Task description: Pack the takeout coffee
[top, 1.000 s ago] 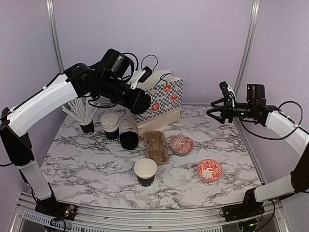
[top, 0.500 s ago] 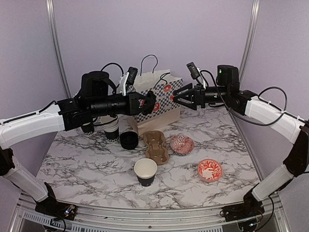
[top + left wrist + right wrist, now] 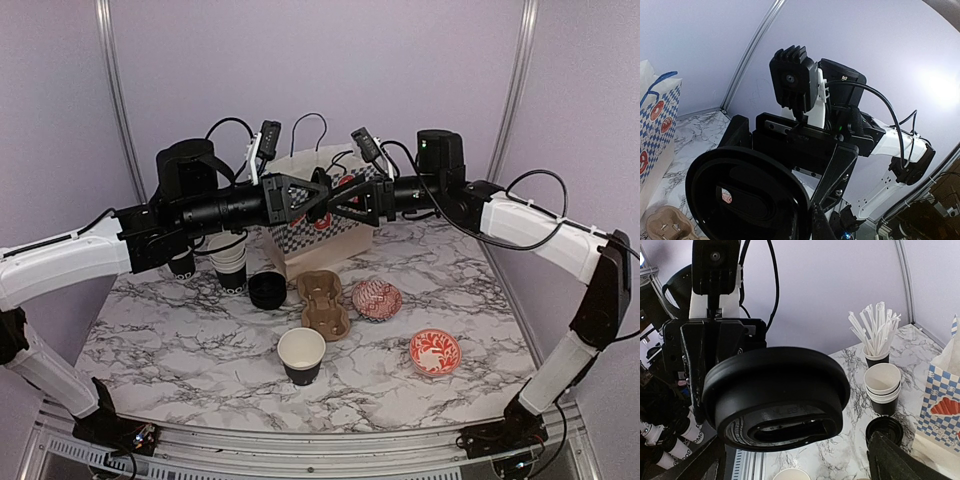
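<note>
A: Item one, lid (image 3: 775,385). Location?
B: In mid-air above the table (image 3: 180,350), just in front of the bag (image 3: 345,240). It stands on edge, clamped in the left gripper (image 3: 312,196).
A: Right gripper (image 3: 340,205)?
B: It faces the left one, tip to tip. Fingers are wide apart, one on either side of the lid. I cannot tell whether they touch its rim.
A: Item two, cups.
B: One cup (image 3: 301,356), open and upright, alone near the front of the table. One stack (image 3: 229,262) of cups, upright at the back left, beside the straws (image 3: 172,232). Second lid (image 3: 267,290), black, lies just right of the stack. I cannot tell whether it is one lid or several.
A: Other stock?
B: Carrier (image 3: 322,302), pulp, flat on the table just right of the second lid. Bowls (image 3: 377,299), two, red-patterned, not part of the order.
A: Step in hand?
B: By my reading, a hand-over: the lid goes from left to right, for capping the open cup. No cup is capped, and none is in the carrier.
A: What does the next move require?
B: The right fingers should shut square on the rim before the left lets go, or the lid is likely to drop. Then the lid is turned flat, centred over the cup and pressed down evenly.
</note>
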Robot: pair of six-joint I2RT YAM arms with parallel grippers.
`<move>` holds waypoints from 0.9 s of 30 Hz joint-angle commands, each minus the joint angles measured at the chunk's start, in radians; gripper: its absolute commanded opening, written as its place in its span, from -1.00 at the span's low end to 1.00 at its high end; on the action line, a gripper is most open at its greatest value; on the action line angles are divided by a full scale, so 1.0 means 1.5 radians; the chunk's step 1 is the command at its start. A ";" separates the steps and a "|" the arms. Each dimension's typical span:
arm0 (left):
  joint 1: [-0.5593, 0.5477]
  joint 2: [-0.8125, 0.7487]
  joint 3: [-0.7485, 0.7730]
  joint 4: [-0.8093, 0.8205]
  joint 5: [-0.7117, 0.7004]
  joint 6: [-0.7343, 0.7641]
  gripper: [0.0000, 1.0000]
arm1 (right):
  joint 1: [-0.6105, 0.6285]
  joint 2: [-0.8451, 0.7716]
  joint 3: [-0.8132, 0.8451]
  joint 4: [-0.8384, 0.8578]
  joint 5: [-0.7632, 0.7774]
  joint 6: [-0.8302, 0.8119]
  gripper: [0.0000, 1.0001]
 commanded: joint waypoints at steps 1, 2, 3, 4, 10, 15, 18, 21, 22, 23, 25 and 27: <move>-0.002 -0.021 0.002 0.038 0.023 -0.012 -1.00 | 0.004 0.003 0.020 0.044 -0.023 0.047 0.90; -0.002 -0.020 0.003 0.040 0.024 -0.013 -1.00 | 0.004 0.003 0.017 0.068 -0.026 0.056 0.88; -0.002 -0.019 0.003 0.041 0.026 -0.014 -1.00 | 0.004 0.002 0.016 0.077 -0.031 0.061 0.86; -0.002 -0.018 0.002 0.042 0.027 -0.016 -1.00 | 0.004 0.002 0.014 0.083 -0.034 0.064 0.84; -0.002 -0.013 0.004 0.053 0.044 -0.031 -1.00 | 0.004 -0.001 0.009 0.100 -0.056 0.066 0.83; -0.002 -0.012 0.007 0.064 0.061 -0.043 -1.00 | 0.004 -0.007 -0.003 0.115 -0.066 0.064 0.86; -0.002 -0.011 0.010 0.068 0.074 -0.052 -1.00 | 0.004 -0.011 -0.008 0.111 -0.069 0.052 0.96; -0.002 -0.015 0.013 0.069 0.087 -0.057 -1.00 | 0.004 -0.013 -0.011 0.108 -0.072 0.046 0.97; -0.001 -0.016 0.014 0.069 0.091 -0.057 -1.00 | 0.003 -0.014 -0.011 0.106 -0.074 0.045 0.97; -0.001 -0.017 0.014 0.069 0.096 -0.058 -1.00 | 0.002 -0.015 -0.011 0.107 -0.077 0.045 0.97; 0.001 -0.020 0.016 0.069 0.105 -0.065 -1.00 | 0.001 -0.019 -0.012 0.106 -0.079 0.044 0.97; 0.002 -0.025 0.014 0.069 0.113 -0.071 -1.00 | 0.000 -0.026 -0.012 0.103 -0.078 0.043 0.97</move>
